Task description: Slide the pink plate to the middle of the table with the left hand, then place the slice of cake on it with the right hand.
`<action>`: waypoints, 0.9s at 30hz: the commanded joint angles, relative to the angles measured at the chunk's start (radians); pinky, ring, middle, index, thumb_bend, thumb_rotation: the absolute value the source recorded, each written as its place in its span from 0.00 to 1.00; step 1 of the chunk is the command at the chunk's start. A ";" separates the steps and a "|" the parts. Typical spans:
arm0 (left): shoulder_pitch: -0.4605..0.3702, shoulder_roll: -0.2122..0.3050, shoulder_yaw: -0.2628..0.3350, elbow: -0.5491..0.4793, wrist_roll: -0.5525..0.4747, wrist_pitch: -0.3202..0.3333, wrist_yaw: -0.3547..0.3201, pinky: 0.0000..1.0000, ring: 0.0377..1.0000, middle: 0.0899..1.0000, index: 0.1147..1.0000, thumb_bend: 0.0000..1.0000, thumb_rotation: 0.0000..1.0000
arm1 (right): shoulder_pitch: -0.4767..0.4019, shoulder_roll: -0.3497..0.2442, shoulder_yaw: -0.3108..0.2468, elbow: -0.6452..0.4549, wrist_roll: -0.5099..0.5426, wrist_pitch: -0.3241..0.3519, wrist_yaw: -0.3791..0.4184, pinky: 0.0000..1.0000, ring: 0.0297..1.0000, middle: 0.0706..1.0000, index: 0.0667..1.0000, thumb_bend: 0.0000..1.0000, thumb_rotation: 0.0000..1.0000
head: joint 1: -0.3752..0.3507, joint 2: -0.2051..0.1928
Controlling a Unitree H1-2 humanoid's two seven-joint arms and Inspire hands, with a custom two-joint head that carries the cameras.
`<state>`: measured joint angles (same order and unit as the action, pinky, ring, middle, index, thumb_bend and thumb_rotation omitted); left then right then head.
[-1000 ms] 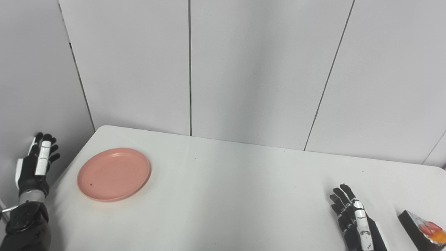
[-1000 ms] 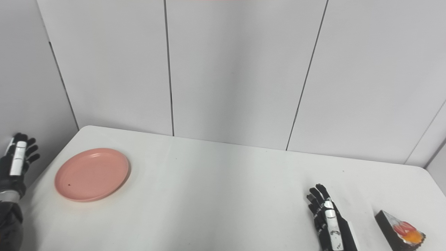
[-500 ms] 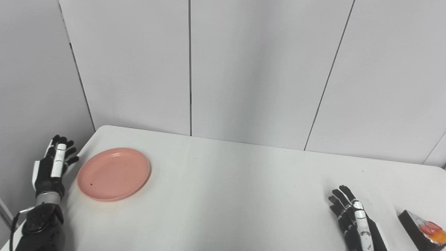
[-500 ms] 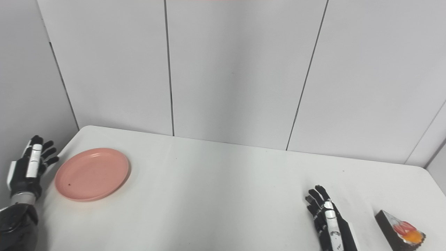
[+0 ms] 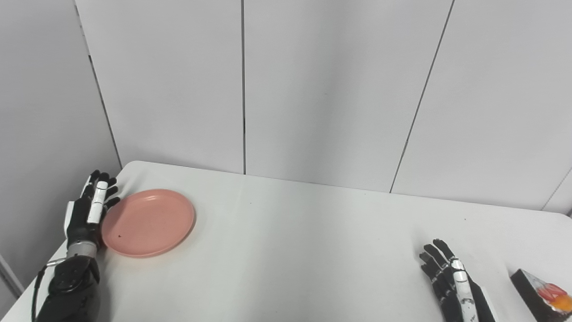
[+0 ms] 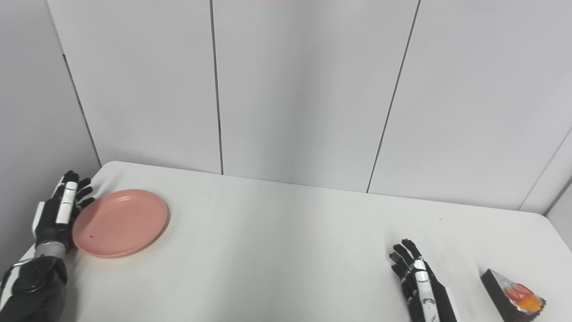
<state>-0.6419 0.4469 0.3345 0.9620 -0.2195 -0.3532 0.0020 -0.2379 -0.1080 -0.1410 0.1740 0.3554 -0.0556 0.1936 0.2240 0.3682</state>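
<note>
Left hand (image 5: 89, 210), fingers spread, touches the plate (image 5: 148, 222) at its start; right hand (image 5: 456, 288) open beside the untouched cake (image 5: 538, 295).

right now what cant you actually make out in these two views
- Slice of cake: its near end is cut off by the bottom edge in both views.
- Right hand: palm and wrist run off the bottom edge.
- Left hand against the pink plate: seen edge-on, so real contact with the rim cannot be told.
- Dark speck on the plate: too small to identify.
</note>
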 commanded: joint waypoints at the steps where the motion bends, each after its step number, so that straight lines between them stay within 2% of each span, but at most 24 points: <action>1: -0.016 0.019 -0.014 -0.021 0.010 0.020 -0.001 0.76 0.85 0.85 0.92 0.81 0.87 | 0.024 0.012 0.005 0.032 -0.004 0.000 0.003 0.94 0.88 0.86 0.85 0.73 0.75 | -0.001 0.000; 5: -0.012 0.013 -0.023 -0.031 0.009 0.040 -0.004 0.73 0.85 0.84 0.90 0.83 0.87 | 0.024 0.013 0.004 0.034 -0.009 0.001 -0.001 0.93 0.88 0.85 0.85 0.74 0.75 | -0.005 0.002; 9: -0.002 -0.002 -0.037 -0.073 0.010 0.058 -0.012 0.74 0.84 0.83 0.90 0.84 0.87 | 0.019 0.011 0.003 0.046 -0.006 -0.004 0.005 0.93 0.87 0.85 0.85 0.74 0.74 | -0.006 0.003; 12: 0.006 -0.015 -0.056 -0.112 0.006 0.075 -0.030 0.77 0.86 0.84 0.91 0.82 0.87 | 0.016 0.010 0.003 0.052 -0.006 -0.005 0.006 0.92 0.86 0.85 0.86 0.73 0.75 | -0.008 0.003; 16: 0.010 -0.034 -0.082 -0.151 0.005 0.090 -0.049 0.75 0.87 0.84 0.89 0.83 0.86 | 0.015 0.008 0.005 0.054 -0.007 -0.003 0.010 0.92 0.86 0.84 0.86 0.73 0.75 | -0.014 0.004; 24: 0.000 -0.080 -0.125 -0.193 0.020 0.117 -0.041 0.76 0.85 0.82 0.89 0.87 0.86 | 0.026 0.005 0.012 0.030 -0.020 0.004 0.007 0.91 0.85 0.82 0.87 0.70 0.75 | -0.030 0.012; 27: 0.001 -0.095 -0.136 -0.216 0.020 0.131 -0.044 0.75 0.85 0.82 0.91 0.83 0.88 | 0.029 0.005 0.013 0.023 -0.025 0.003 0.008 0.90 0.84 0.81 0.87 0.69 0.75 | -0.037 0.015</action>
<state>-0.6112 0.3585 0.2112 0.7760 -0.2113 -0.2262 -0.0209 -0.2465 -0.1100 -0.1358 0.1841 0.3300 -0.0558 0.1933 0.1856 0.3820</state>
